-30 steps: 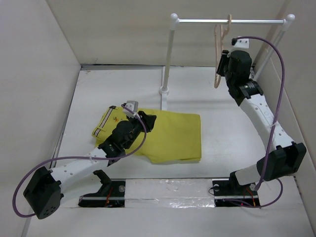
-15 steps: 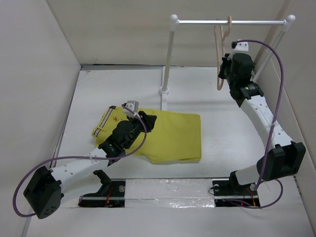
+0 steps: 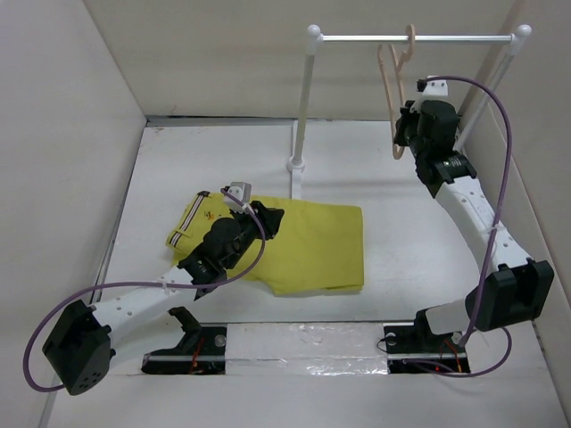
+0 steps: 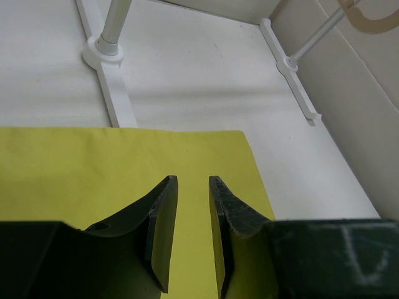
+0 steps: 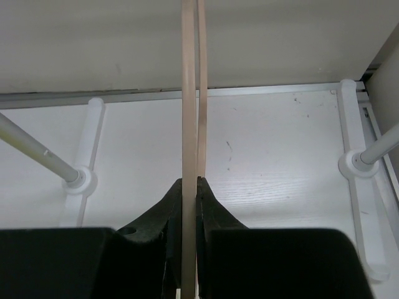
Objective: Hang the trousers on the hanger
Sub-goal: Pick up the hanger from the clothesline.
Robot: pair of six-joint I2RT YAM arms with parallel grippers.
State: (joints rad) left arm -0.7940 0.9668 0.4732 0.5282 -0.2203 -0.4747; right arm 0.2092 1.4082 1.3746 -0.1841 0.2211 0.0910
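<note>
trousers [image 3: 308, 242]: yellow-green, spread flat, striped waistband at left. hanger [image 5: 187, 93]: pale beige, hanging, hook at rail [image 3: 357, 38].

No lettering, label, brand or number can be read in any view. Small red marks on the trousers [image 3: 312, 241] are too small to decipher, and a faint scrawl on the left gripper [image 4: 190, 184] housing is illegible.
</note>
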